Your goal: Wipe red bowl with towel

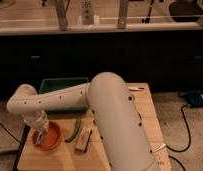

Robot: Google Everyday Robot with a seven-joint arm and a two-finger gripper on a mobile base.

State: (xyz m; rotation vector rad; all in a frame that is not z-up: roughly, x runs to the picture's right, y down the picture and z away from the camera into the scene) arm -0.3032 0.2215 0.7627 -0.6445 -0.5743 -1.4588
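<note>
The red bowl sits on the wooden table near its front left corner. My white arm reaches across from the right, bends at the far left and comes down over the bowl. My gripper hangs inside the bowl at its left side. A pale bluish-grey scrap, the towel, shows at the gripper's tip against the bowl's inside.
A green rectangular tray stands at the back left. A green pod-shaped item and a tan rectangular block lie just right of the bowl. A small white item lies at the back right. A black cable runs on the floor to the right.
</note>
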